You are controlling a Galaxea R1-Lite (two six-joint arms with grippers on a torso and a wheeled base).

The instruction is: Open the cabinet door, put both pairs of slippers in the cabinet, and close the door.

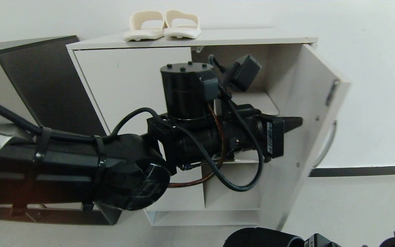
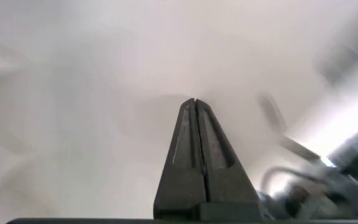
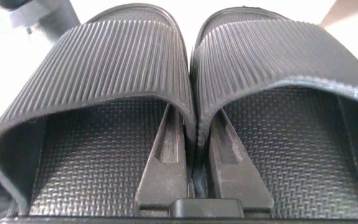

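A pair of cream slippers (image 1: 163,25) lies on top of the white cabinet (image 1: 252,36). The cabinet's right door (image 1: 303,103) stands swung open, and shelves (image 1: 252,99) show inside. My left gripper (image 1: 295,122) is shut and empty, its tip against the inner face of that door; in the left wrist view the left gripper (image 2: 194,102) has its fingers pressed together before a white surface. My right gripper (image 3: 194,115) is shut on a pair of black ribbed slippers (image 3: 117,68), one finger inside each slipper, pinching their adjoining side walls together.
The cabinet's left door (image 1: 132,85) is closed. A second cabinet with a dark side stands beside the cabinet on the left. The open door's handle (image 1: 327,144) faces outward to the right, with white wall and a dark floor stripe (image 1: 362,170) beyond.
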